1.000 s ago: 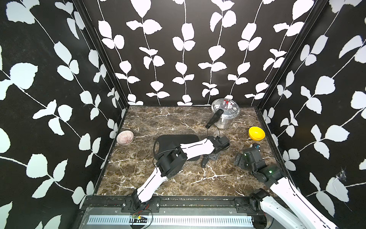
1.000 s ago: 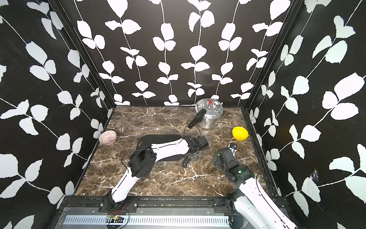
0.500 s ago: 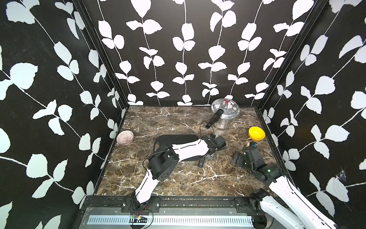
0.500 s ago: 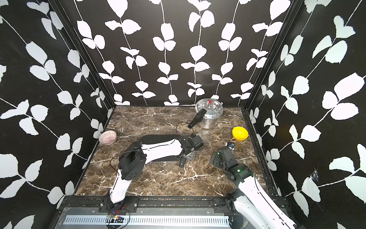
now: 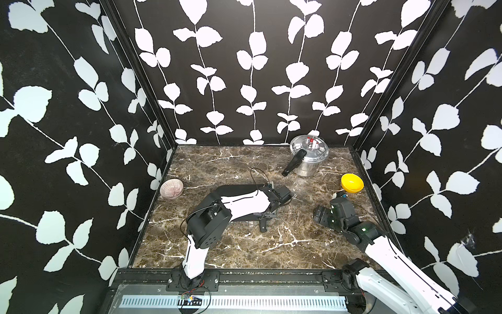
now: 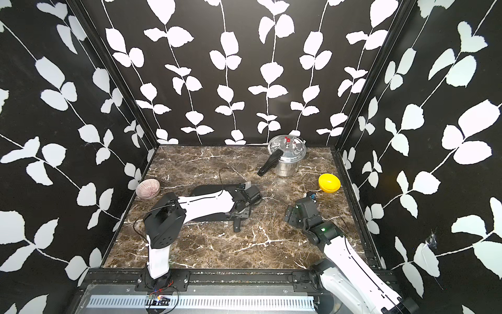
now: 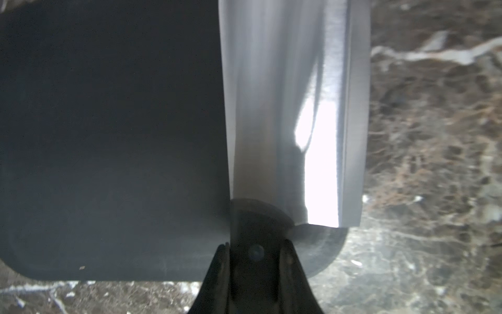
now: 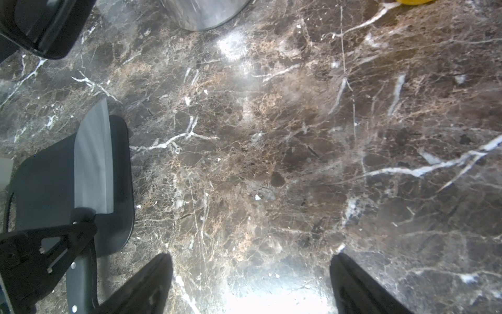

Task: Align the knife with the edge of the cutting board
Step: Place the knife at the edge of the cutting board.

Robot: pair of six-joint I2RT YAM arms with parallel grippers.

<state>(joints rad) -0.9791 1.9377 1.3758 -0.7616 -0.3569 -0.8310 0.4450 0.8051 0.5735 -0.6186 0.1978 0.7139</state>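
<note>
The knife (image 7: 288, 108) is a cleaver with a broad silver blade and a black riveted handle (image 5: 263, 224). My left gripper (image 7: 255, 252) is shut on the handle just behind the blade. The blade runs close along one short edge of the black cutting board (image 7: 108, 136), the edge facing the right arm. In the right wrist view the blade (image 8: 92, 163) lies over the board (image 8: 43, 185) and its tip passes the board's far end. Whether the blade touches the board I cannot tell. In both top views the left arm hides the blade. My right gripper (image 8: 251, 261) stands open over bare marble.
A steel pot (image 5: 308, 156) with a long black handle stands at the back right. A yellow bowl (image 5: 352, 183) sits near the right wall. A pink ribbed bowl (image 5: 171, 188) is by the left wall. Black walls close three sides.
The left arm has swung left and carried the knife towards the board; its handle now sticks out from the board's front right corner. The right arm has hardly moved.
</note>
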